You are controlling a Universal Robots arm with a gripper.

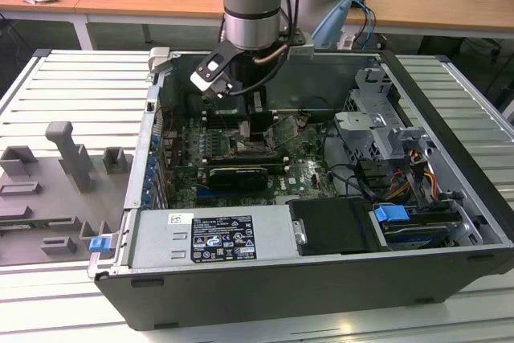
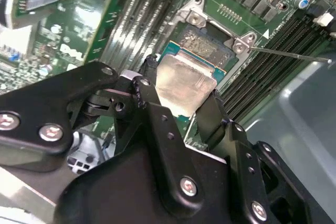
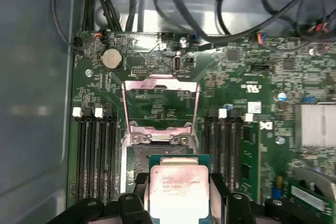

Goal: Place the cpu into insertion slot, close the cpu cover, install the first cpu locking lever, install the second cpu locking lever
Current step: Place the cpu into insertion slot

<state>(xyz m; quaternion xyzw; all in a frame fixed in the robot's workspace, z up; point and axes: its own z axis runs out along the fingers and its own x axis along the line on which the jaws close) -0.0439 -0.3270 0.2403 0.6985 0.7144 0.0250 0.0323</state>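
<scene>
Holding the cpu (image 3: 178, 190), tool (image 2: 182, 78) clenched on its edges, just over the insertion slot (image 3: 137, 158) | cpu cover (image 3: 160, 82) open, lying back beyond the slot | apparently unseated; closing and both locking steps left

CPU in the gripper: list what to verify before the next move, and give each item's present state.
1. Grip: the gripper is shut on the cpu at two opposite edges: ok.
2. The cpu cover is swung open, away from the insertion slot: ok.
3. Slot free of objects: the visible part is bare and the rest is behind the cpu: cannot tell.
4. The cpu edges run parallel to the slot edges in the first wrist view: ok.
5. One locking lever is swung out to the side of the slot: ok.
6. Height of the cpu above the slot: cannot tell.
</scene>
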